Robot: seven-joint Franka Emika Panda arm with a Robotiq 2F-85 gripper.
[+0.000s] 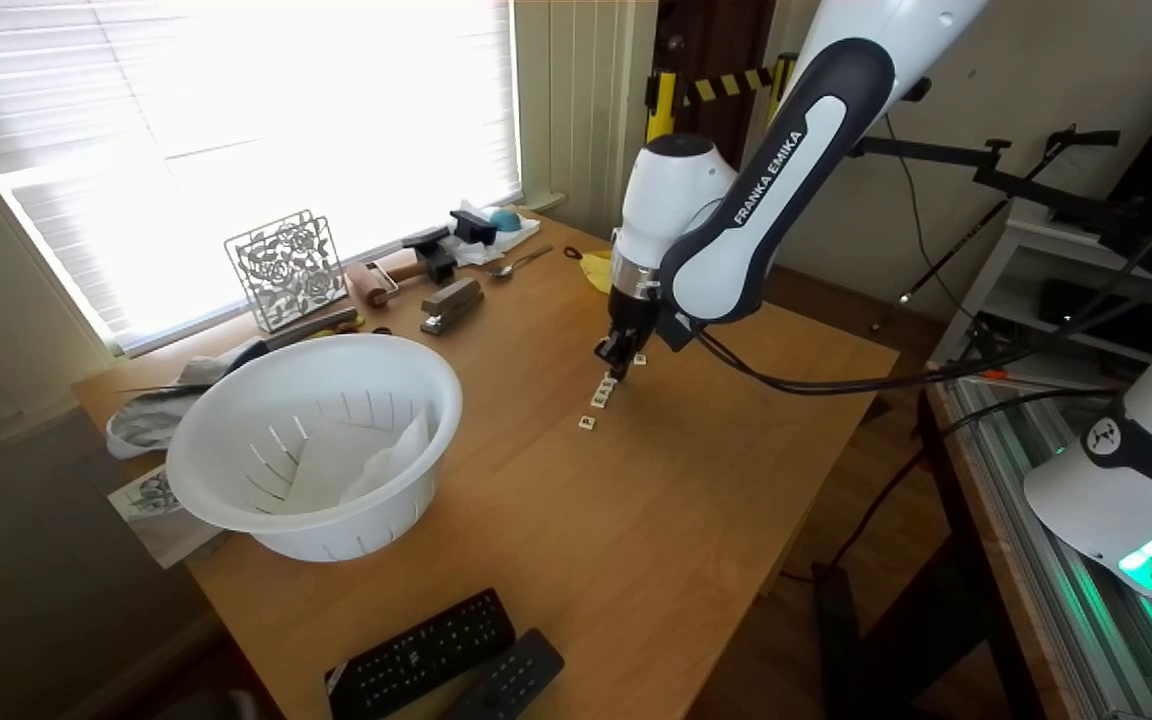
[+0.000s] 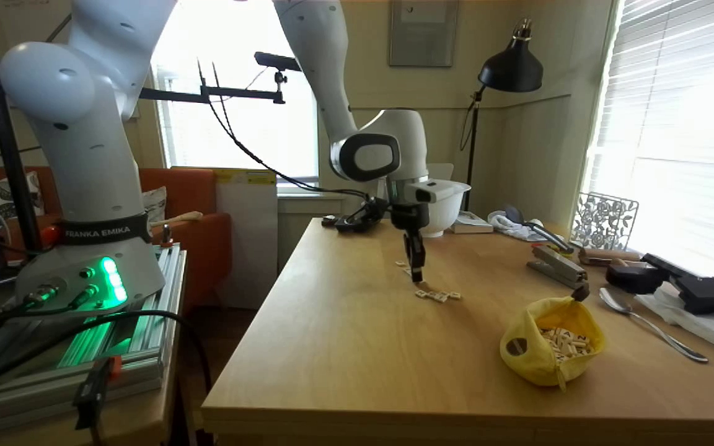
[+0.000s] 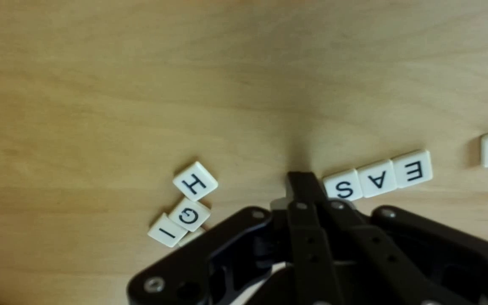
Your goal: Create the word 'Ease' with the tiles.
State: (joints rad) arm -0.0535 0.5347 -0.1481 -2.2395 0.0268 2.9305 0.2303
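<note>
"EAS" tiles (image 3: pixel 376 178), "FRANKA EMIKA" arm (image 1: pixel 788 168)

- A white bowl (image 1: pixel 356 530) with slits in its side stood on the wooden table (image 1: pixel 586 540).
- Two black remotes (image 1: pixel 421 655) lay side by side, apart from the bowl.
- A stapler (image 1: pixel 453 303) showed in both exterior views.
- An openwork metal rack (image 1: pixel 291 270) with a floral pattern stood upright before window blinds (image 1: pixel 256 110).
- A wooden cylinder (image 1: pixel 370 285) lay just beside the rack.
- A yellow pouch (image 2: pixel 530 365) sat with its mouth open, a metal spoon (image 2: pixel 618 303) near it.
- A black lamp (image 2: pixel 512 67) stood past the table, its shade pointing down.
- A patterned cushion (image 2: pixel 25 192) leaned on an orange seat (image 2: pixel 196 192).
- A grey framed panel (image 2: pixel 422 37) hung on the wall (image 2: pixel 487 25).
- Striped barrier tape (image 1: pixel 731 87) ran out from a yellow post (image 1: pixel 662 107).
</note>
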